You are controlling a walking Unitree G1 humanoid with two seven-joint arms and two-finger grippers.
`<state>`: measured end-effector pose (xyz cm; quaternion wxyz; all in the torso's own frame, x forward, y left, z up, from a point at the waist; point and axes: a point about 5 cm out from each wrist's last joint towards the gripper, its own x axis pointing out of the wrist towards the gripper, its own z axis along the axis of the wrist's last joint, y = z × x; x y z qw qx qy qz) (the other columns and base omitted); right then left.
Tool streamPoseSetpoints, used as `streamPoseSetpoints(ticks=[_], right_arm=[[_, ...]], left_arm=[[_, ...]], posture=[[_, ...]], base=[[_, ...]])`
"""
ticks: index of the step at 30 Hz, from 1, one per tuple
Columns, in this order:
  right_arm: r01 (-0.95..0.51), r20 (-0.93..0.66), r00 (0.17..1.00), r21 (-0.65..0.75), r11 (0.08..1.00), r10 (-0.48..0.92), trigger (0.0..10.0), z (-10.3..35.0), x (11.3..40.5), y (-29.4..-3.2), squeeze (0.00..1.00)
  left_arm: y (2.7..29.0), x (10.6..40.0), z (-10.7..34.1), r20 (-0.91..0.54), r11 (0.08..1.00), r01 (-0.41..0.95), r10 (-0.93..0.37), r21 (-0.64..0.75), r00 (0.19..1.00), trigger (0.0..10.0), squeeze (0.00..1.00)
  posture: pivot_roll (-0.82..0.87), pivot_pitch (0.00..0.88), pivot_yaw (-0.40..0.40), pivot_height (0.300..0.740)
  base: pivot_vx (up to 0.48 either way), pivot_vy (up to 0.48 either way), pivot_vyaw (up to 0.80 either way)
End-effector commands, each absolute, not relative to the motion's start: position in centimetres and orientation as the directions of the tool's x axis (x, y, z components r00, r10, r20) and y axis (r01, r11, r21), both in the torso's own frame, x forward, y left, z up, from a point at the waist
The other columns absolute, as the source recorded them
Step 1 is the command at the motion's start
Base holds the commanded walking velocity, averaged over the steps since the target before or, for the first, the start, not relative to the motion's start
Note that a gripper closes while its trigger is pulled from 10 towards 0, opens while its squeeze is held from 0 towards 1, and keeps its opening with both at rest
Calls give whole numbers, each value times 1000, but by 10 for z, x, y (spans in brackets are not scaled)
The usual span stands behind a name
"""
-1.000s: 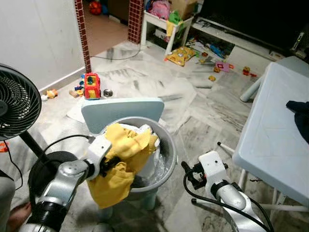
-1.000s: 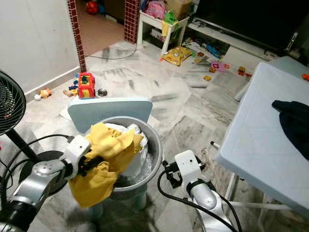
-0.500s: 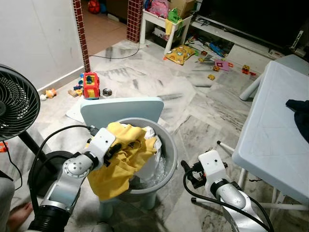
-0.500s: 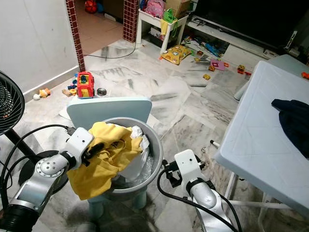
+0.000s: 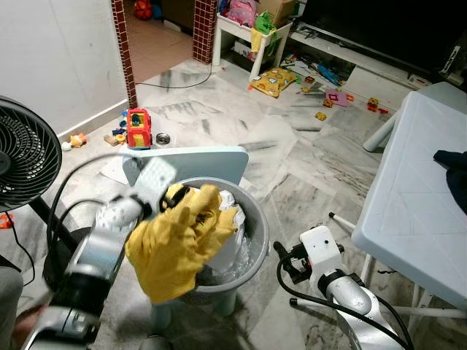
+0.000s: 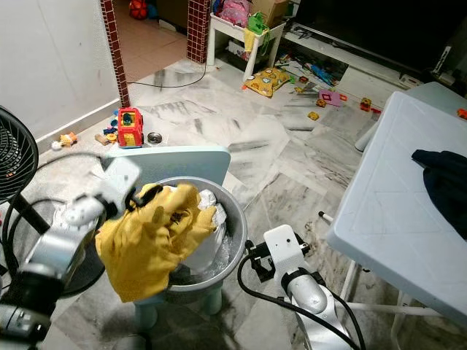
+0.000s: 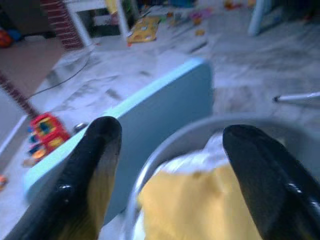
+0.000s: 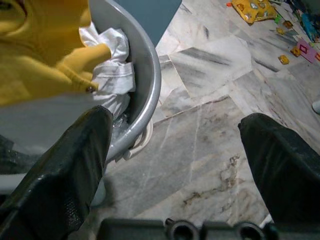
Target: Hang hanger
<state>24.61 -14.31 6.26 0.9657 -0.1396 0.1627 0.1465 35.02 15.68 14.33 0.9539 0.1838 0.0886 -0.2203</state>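
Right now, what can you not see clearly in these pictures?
- Left claw: motion-blurred in the eye views; its hold on the yellow cloth is unclear.
- Basin bottom: hidden under the cloth and white laundry.
- Dark garment on the table: cut off by the frame edge.
- Hanger: cannot be made out.
- Floor toys: too small for detail.

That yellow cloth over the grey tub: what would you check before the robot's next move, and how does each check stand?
1. Left gripper at the yellow cloth: ok.
2. Firm hold on the cloth: cannot tell, arm blurred.
3. Cloth free of the grey tub: not ok, it drapes over the rim.
4. White laundry staying inside the tub: ok.
5. Right gripper open and free: ok.
6. Hanger located: cannot tell.
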Motion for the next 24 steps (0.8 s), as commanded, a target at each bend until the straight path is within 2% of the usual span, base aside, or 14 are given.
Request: streamPoseSetpoints(ticks=[1,6,11,14,15,16,17,22,23,24], right_arm=[[-318,-365,904,-225,921,223,10000,61,247,-148,0],[-318,-359,906,-226,921,225,10000,62,249,-146,0],[-304,-356,910,-226,925,212,10000,62,248,-147,0],[-301,-361,909,-225,927,208,10000,61,245,-148,0],[-301,-364,908,-222,927,208,10000,60,245,-147,0],[-301,-364,908,-222,927,208,10000,60,245,-147,0],[-304,-365,907,-218,927,211,10000,59,245,-146,0],[-314,-365,904,-211,926,223,10000,58,247,-143,0],[-317,-365,903,-211,925,226,10000,58,248,-142,0],[-319,-365,903,-211,924,229,10000,58,249,-142,0]], left_arm=[[141,358,144,-260,852,465,-405,242,877,10000,1000],[97,368,152,-261,866,492,-456,89,851,10000,1000],[58,354,154,-255,817,575,-548,39,797,10000,1000],[57,342,143,-285,809,587,-558,21,779,10000,1000],[68,335,133,-301,827,560,-522,51,798,10000,1000],[68,335,133,-301,827,560,-522,51,798,10000,1000],[83,328,122,-333,852,519,-472,62,816,10000,1000],[106,312,97,-429,879,472,-403,65,808,10000,1000],[108,310,92,-444,882,468,-394,64,804,10000,855],[109,310,89,-454,883,465,-390,63,801,10000,855]], posture=[[132,100,-159,740],[122,95,-151,740],[112,96,-137,740],[115,101,-136,740],[123,105,-139,740],[123,105,-139,740],[128,109,-143,740],[146,113,-153,740],[146,113,-153,740],[149,113,-156,740]], base=[[0,0,0],[0,0,0],[0,0,0],[0,0,0],[0,0,0],[0,0,0],[0,0,0],[0,0,0],[0,0,0],[0,0,0]])
